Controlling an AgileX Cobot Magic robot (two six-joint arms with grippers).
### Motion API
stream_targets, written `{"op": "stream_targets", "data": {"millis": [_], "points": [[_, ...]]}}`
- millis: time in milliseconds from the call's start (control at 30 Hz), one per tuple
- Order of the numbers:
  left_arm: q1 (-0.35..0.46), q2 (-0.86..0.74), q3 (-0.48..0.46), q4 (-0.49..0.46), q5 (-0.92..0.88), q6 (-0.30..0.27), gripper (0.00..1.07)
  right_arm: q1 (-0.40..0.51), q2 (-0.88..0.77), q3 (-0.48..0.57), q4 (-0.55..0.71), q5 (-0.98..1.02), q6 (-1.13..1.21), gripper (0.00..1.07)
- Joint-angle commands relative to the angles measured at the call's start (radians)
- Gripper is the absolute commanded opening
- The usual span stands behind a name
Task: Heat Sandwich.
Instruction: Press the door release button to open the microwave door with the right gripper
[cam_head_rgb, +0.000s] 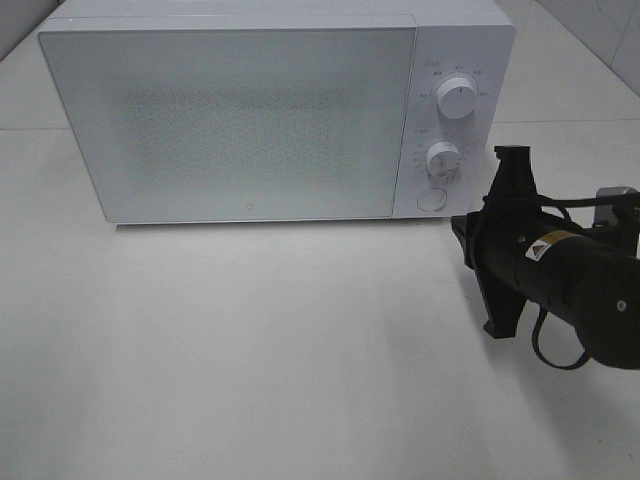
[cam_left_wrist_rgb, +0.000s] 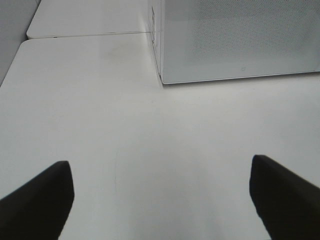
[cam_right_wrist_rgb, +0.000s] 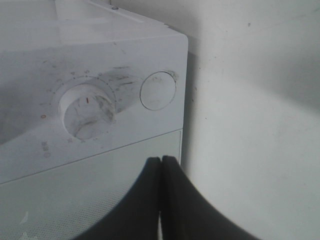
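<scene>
The white table (cam_head_rgb: 250, 350) lies bare in front. The left gripper (cam_left_wrist_rgb: 159, 160) hangs low over it with its two dark fingers (cam_left_wrist_rgb: 40, 200) spread wide and nothing between them, pointing toward the near left corner of the microwave (cam_head_rgb: 250, 120).

Farther in, on the right side, the right gripper (cam_right_wrist_rgb: 161, 159) is held just in front of the microwave's lower right corner. Its fingers are pressed together and pinch nothing. Its tips sit close to the bottom edge of the right panel, near the round button below the lower knob (cam_head_rgb: 442, 158). Whether they touch the microwave, I cannot tell.

At the back stands the microwave, white, upright, with its door shut. An upper knob (cam_head_rgb: 458, 99) sits above the lower one on the right panel. The door's speckled window is cloudy and hides what is inside.

The sandwich shows in none of the views, so I cannot tell where it lies in relation to either gripper.
</scene>
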Motion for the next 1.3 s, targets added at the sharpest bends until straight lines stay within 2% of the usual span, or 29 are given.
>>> {"op": "stream_targets", "data": {"millis": [33, 233, 633, 967, 1300], "points": [[0.002, -0.021, 0.004, -0.007, -0.003, -0.005, 0.89, -0.046, 0.018, -0.04, -0.068, 0.025, -0.022, 0.0], [0.002, -0.021, 0.004, -0.007, -0.003, -0.005, 0.89, -0.094, 0.113, -0.121, -0.16, 0.024, 0.038, 0.0], [0.002, -0.021, 0.004, -0.007, -0.003, -0.005, 0.89, -0.123, 0.242, -0.247, -0.205, 0.042, 0.055, 0.0], [0.002, -0.021, 0.004, -0.007, -0.003, -0.005, 0.89, -0.166, 0.303, -0.333, -0.206, 0.077, 0.053, 0.0], [0.002, -0.021, 0.004, -0.007, -0.003, -0.005, 0.89, -0.167, 0.347, -0.37, -0.169, 0.012, 0.03, 0.0]]}}
